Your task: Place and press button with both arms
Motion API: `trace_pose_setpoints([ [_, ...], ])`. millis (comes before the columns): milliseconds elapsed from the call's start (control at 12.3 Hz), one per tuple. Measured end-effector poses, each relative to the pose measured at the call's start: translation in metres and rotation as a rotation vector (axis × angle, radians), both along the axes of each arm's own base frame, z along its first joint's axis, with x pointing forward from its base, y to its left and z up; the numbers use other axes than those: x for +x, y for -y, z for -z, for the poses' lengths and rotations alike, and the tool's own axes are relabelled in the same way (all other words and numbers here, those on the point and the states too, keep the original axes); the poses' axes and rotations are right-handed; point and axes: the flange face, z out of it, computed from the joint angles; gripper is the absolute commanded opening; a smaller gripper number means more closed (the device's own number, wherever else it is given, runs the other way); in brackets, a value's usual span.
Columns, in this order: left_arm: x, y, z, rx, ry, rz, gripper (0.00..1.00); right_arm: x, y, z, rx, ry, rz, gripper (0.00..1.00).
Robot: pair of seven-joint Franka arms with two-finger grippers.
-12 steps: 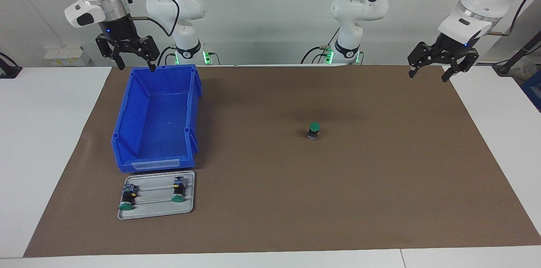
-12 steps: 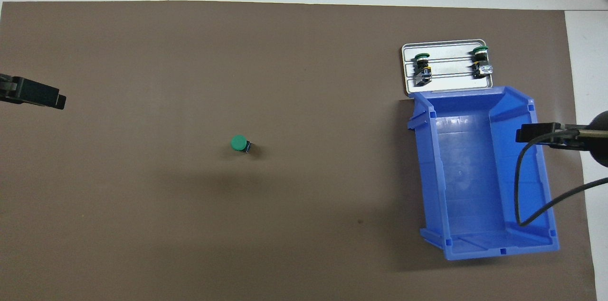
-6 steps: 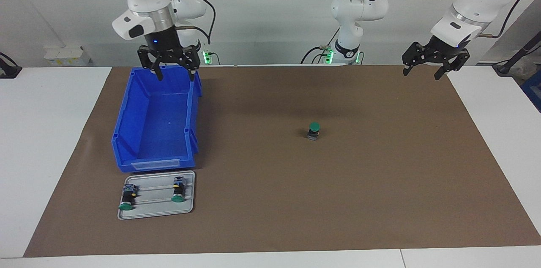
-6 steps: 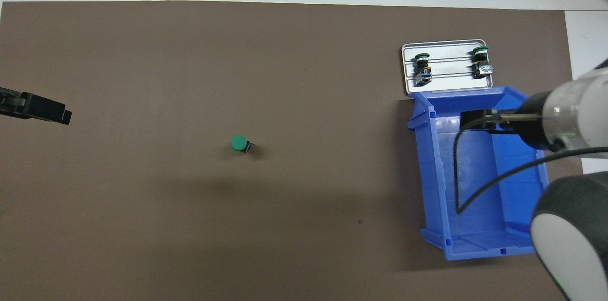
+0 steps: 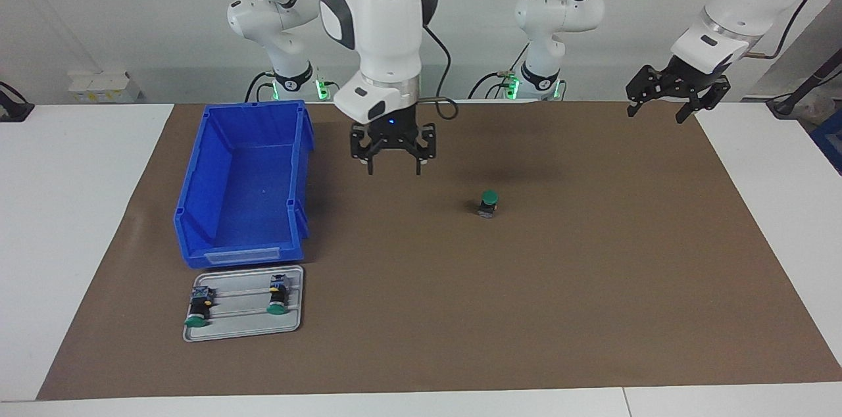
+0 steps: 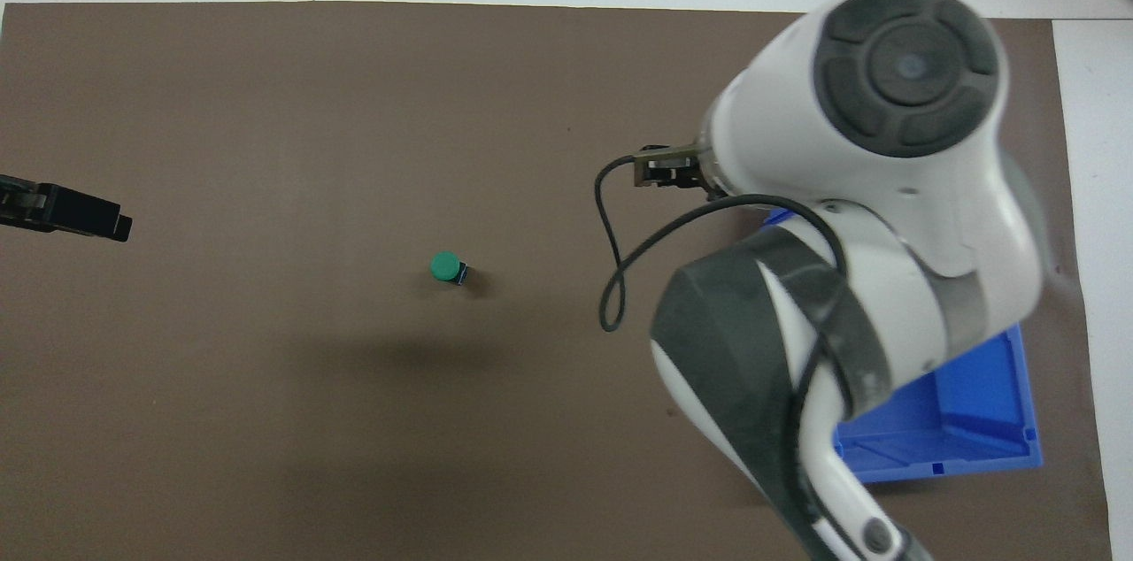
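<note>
Button [image 5: 488,202] stands upright, cap up, mid-mat, clear of everything. Right gripper [image 5: 393,170] hangs over the mat between blue bin [image 5: 245,183] and button, fingers apart, empty; clearly the nearer arm. Left gripper [image 5: 661,113] waits over the mat edge at its own end, open, empty. Count: three buttons, two lying on the tray [image 5: 245,330]; one bin.

Open right gripper [image 5: 393,168] over the mat [image 5: 592,312] (beside upright button [image 5: 488,202])
</note>
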Motion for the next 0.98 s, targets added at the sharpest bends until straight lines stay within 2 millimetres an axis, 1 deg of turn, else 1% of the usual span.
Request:
trace_pose_setpoints([
  [81,0.000,0.000,0.000,0.000,0.001,0.000,1.00,0.001,-0.031,0.022,0.028,0.012,0.041,0.85],
  [163,0.000,0.000,0.000,0.005,0.004,0.000,1.00,-0.003,-0.059,0.047,0.047,0.014,0.084,0.85],
  [326,0.001,-0.002,0.000,0.026,0.008,0.001,1.00,-0.018,-0.110,0.106,0.029,0.024,0.136,0.84],
  [407,0.001,-0.002,0.000,0.028,0.009,0.001,1.00,-0.029,-0.131,0.132,0.014,0.027,0.147,0.83],
  [489,0.001,-0.002,0.000,0.029,0.009,0.001,1.00,-0.039,-0.146,0.148,0.004,0.017,0.150,0.83],
  [570,0.001,-0.002,0.000,0.029,0.009,0.001,1.00,-0.048,-0.157,0.155,0.001,0.012,0.152,0.82],
  [733,0.001,-0.002,0.000,0.030,0.009,0.001,1.00,-0.055,-0.165,0.152,0.006,0.015,0.147,0.81],
  [896,0.001,-0.002,0.000,0.030,0.009,0.001,1.00,-0.055,-0.165,0.154,0.008,0.016,0.146,0.81],
  [978,0.001,-0.002,0.000,0.030,0.009,0.001,1.00,-0.055,-0.165,0.159,0.010,0.018,0.143,0.81],
])
